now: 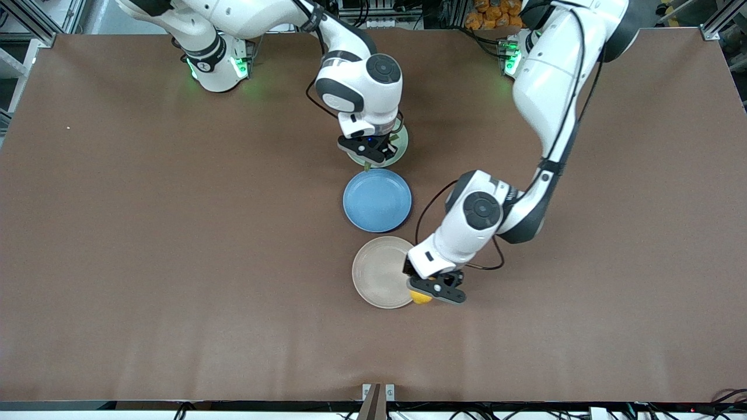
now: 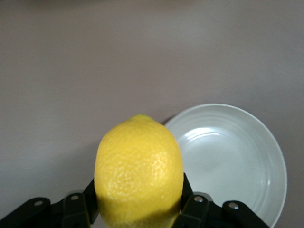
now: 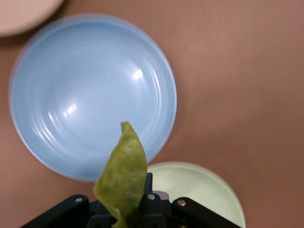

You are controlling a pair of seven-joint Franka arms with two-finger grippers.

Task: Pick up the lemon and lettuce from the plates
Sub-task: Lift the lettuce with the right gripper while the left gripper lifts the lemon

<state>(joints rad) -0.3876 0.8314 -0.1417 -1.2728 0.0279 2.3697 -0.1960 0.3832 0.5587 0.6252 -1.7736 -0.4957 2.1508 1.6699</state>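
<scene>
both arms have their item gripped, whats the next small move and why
Probably lift both a little higher, clear of the plates. The left gripper is shut on the lemon over the beige plate rim; the right gripper holds the lettuce over the green plate.
</scene>
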